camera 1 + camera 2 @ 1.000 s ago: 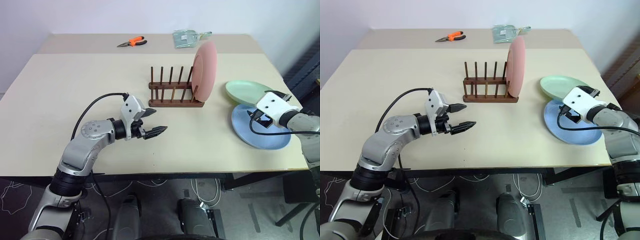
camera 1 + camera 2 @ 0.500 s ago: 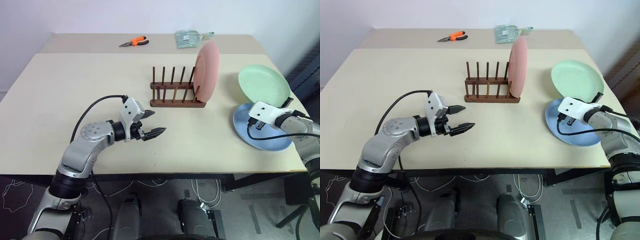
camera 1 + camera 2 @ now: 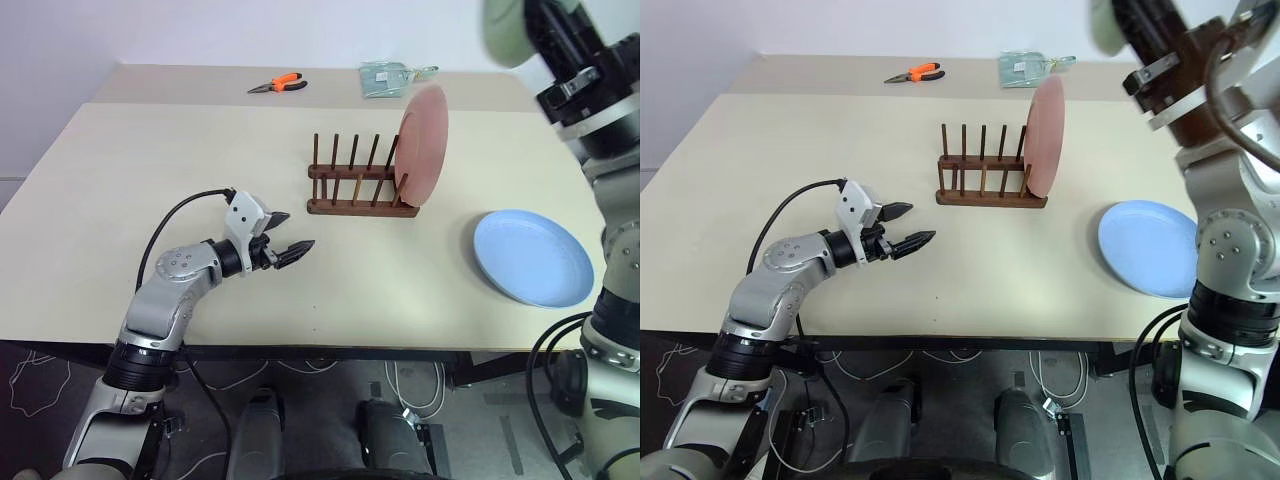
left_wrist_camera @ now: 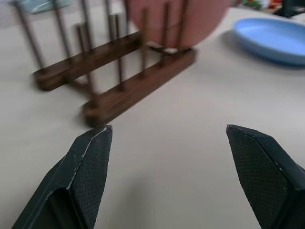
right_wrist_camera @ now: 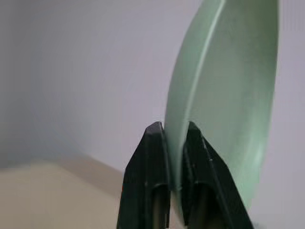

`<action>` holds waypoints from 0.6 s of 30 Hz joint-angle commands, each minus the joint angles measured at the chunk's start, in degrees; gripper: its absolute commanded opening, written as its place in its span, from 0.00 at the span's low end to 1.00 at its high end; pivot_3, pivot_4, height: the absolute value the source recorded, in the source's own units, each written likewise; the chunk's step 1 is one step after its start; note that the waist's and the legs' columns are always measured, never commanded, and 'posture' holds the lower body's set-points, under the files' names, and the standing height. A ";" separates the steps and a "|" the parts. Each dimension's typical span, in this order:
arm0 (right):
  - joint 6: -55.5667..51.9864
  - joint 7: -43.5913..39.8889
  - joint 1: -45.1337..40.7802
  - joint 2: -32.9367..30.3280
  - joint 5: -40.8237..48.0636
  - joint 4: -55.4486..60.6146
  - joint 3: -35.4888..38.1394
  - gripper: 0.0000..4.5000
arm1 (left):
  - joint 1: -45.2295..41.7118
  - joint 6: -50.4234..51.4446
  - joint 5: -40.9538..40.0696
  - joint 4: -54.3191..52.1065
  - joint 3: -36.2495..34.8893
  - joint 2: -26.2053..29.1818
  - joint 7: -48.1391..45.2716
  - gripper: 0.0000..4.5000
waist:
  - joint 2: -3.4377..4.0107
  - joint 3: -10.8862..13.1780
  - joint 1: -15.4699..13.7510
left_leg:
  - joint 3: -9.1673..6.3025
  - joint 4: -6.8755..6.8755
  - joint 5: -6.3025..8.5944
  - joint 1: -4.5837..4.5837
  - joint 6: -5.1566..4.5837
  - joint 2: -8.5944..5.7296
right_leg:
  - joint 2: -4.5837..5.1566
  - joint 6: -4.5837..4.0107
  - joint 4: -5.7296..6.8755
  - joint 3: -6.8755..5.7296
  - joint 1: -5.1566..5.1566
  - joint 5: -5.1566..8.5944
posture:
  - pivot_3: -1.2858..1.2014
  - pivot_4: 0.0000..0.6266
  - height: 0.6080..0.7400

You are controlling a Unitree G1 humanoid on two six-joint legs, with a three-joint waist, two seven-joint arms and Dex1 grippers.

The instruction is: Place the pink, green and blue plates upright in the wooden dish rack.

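Beige table [image 3: 150, 150] wide bare at left, left claw [image 3: 291, 250] spread, right claw [image 5: 172, 131] pinching green plate [image 5: 228, 86] rim

right gripper [image 5: 172, 138] has its two black fingers clamped tight on the rim of the round, shallow, matte mint green plate [image 5: 228, 90], seen edge-on against a plain pale wall [image 5: 71, 71]

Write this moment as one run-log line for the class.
right gripper: shut on green plate, raised | left gripper: open, empty | pink plate: upright in rack | blue plate: flat on table
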State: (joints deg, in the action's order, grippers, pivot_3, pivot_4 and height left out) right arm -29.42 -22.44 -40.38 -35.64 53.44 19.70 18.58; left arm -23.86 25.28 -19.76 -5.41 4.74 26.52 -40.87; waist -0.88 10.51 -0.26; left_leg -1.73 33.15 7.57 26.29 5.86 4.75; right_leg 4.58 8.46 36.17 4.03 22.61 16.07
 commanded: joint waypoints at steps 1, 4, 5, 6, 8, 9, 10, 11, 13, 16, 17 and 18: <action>-5.15 5.15 -1.80 4.04 9.36 4.70 -1.52 0.00 | -0.19 -3.92 1.32 0.41 -1.94 0.79 -0.28 0.87 | 0.01 0.00 0.12 | 0.00 0.00 0.00 0.00 0.00 0.01 | 0.00 -0.01 0.02 0.00 0.01 0.00 | 0.52 0.24 1.00; -6.85 9.89 -0.37 9.00 6.09 4.55 -6.92 0.00 | 0.60 -5.85 2.09 2.29 -3.45 1.96 -0.21 0.87 | 0.02 0.00 0.62 | 0.01 -0.01 0.00 0.01 0.00 0.02 | 0.00 -0.01 0.07 0.00 0.08 0.00 | 0.52 0.24 1.00; -6.44 11.74 0.40 10.60 2.35 3.28 -9.11 0.00 | 1.07 -6.22 2.10 2.47 -4.15 2.50 -0.46 0.87 | 0.02 -0.01 0.89 | 0.01 -0.01 0.00 0.02 0.00 0.01 | 0.00 -0.01 0.08 0.01 0.11 -0.01 | 0.52 0.24 1.00; -6.09 12.74 0.97 11.65 -0.37 2.17 -10.56 0.00 | 1.44 -6.33 1.96 2.48 -4.65 2.85 -0.58 0.87 | 0.03 -0.01 1.12 | 0.01 -0.02 -0.01 0.01 0.00 0.02 | -0.01 0.00 0.09 0.00 0.11 -0.01 | 0.52 0.24 1.00; -5.85 13.01 1.53 12.83 -2.74 1.07 -11.58 0.00 | 1.88 -6.21 1.64 2.26 -5.09 3.12 -0.64 0.87 | 0.03 -0.01 1.05 | 0.02 -0.02 -0.01 0.03 0.00 0.02 | -0.01 0.00 0.11 0.00 0.14 -0.01 | 0.52 0.24 1.00; -6.12 12.59 1.75 13.16 -3.24 0.57 -12.02 0.00 | 2.18 -6.15 1.62 1.93 -5.09 3.16 -0.68 0.87 | 0.04 0.00 0.85 | 0.03 -0.02 -0.01 0.06 0.00 0.02 | -0.01 0.00 0.11 0.01 0.16 -0.01 | 0.52 0.24 1.00; -6.53 12.08 1.99 13.47 -3.64 0.03 -12.61 0.00 | 2.48 -6.05 1.67 1.63 -5.00 3.15 -0.69 0.87 | 0.04 0.00 0.80 | 0.03 -0.01 -0.01 0.12 0.00 0.00 | -0.01 0.01 0.11 0.01 0.20 -0.01 | 0.52 0.24 1.00; -6.75 11.60 2.18 13.75 -4.26 -0.53 -13.16 0.00 | 2.70 -5.99 1.76 1.38 -4.88 3.10 -0.66 0.87 | 0.04 0.00 0.80 | 0.03 0.00 -0.01 0.14 -0.01 0.00 | -0.01 0.01 0.11 0.01 0.20 -0.01 | 0.52 0.24 1.00; -7.04 10.91 2.44 14.34 -5.38 -1.84 -13.81 0.00 | 2.90 -5.71 1.81 1.02 -4.58 2.83 -0.50 0.87 | 0.04 0.00 0.84 | 0.02 -0.01 -0.01 0.13 -0.01 0.01 | -0.01 0.02 0.10 0.00 0.20 -0.02 | 0.52 0.24 1.00; -6.84 10.11 2.48 15.35 -7.85 -4.86 -14.43 0.00 | 2.79 -5.17 1.80 0.58 -3.99 2.32 -0.41 0.87 | 0.04 -0.01 1.02 | 0.03 -0.02 -0.01 0.10 -0.01 0.01 | -0.01 0.02 0.11 0.00 0.19 -0.01 | 0.52 0.24 1.00; -6.62 10.02 2.34 15.61 -8.81 -5.91 -14.56 0.00 | 2.75 -5.06 1.81 0.47 -3.87 2.23 -0.41 0.87 | 0.04 -0.01 1.03 | 0.03 -0.01 -0.01 0.10 -0.01 0.01 | -0.02 0.02 0.11 0.00 0.20 -0.01 | 0.52 0.24 1.00; -6.42 9.89 2.17 15.87 -9.65 -6.88 -14.61 0.00 | 2.69 -4.98 1.82 0.42 -3.81 2.17 -0.43 0.87 | 0.04 -0.01 1.04 | 0.03 -0.01 -0.01 0.10 -0.01 0.01 | -0.01 0.02 0.11 0.00 0.20 -0.01 | 0.52 0.24 1.00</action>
State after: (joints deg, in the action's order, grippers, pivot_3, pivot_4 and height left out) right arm -37.01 -12.04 -37.46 -20.25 45.05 12.69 3.46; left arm -20.68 20.75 -17.98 -2.70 1.09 28.63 -41.14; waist -0.84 10.50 0.78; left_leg -1.71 33.13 7.56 26.39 5.85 4.76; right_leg 4.56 8.48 36.29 4.03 22.81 16.06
